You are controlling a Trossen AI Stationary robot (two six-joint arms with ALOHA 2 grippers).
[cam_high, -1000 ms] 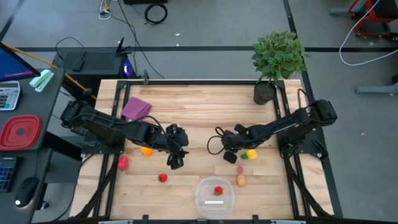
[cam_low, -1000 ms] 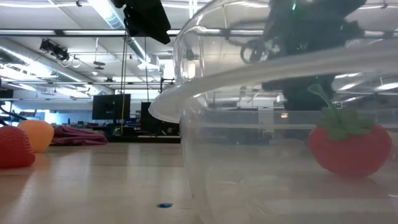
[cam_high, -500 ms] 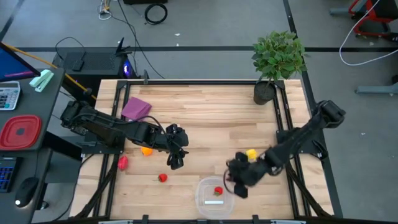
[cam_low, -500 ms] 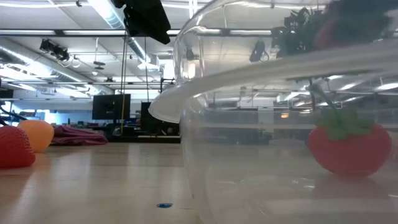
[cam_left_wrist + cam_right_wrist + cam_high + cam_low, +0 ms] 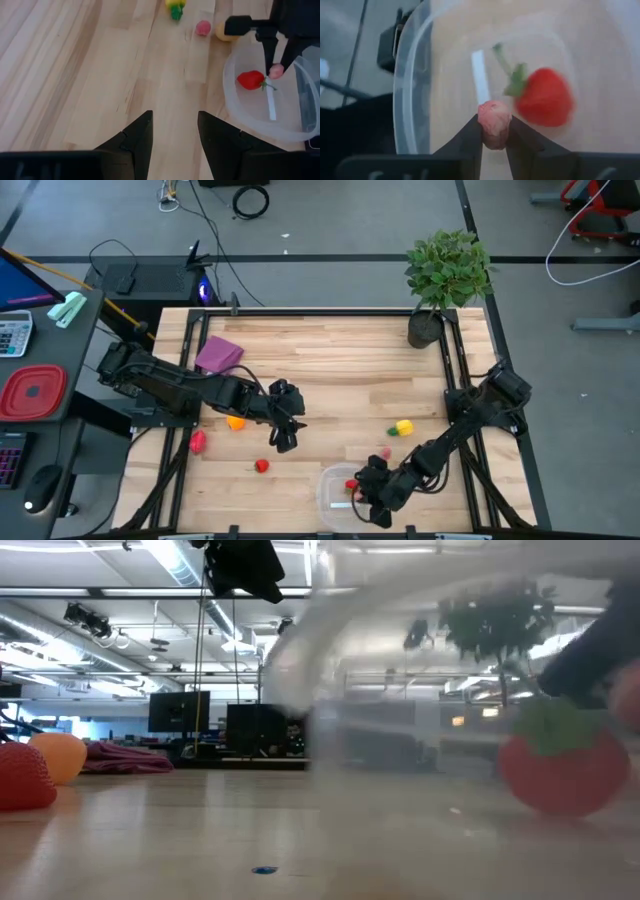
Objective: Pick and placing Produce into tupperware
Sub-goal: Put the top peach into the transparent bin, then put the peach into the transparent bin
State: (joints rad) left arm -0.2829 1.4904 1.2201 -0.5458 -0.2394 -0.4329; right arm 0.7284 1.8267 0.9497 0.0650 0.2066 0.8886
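The tupperware is a clear square tub with rounded corners near the table's near edge, with a red strawberry lying on its floor. My right gripper is over the tub's right part, shut on a small pink produce piece. My left gripper hovers open over bare wood left of centre; its fingers show in the left wrist view. Loose produce lies on the table: a yellow piece with green, a pink one, a red one, a pink-red one and an orange one. My right gripper pinches the pink piece between its two fingertips. The fingers come from above, pointing down into the tub. The piece sits inside the tub's rim beside the strawberry; whether it touches the tub's floor I cannot tell.
A purple folded cloth lies at the far left of the table and a potted plant stands at the far right corner. A tan piece lies close by the tub's far side. Bare wood spans the table's middle.
My right gripper has travelled from the middle of the table beside the yellow piece toward the near edge and over to the tub, carrying the pink piece, and now reaches down into the tub. My left arm has kept still.
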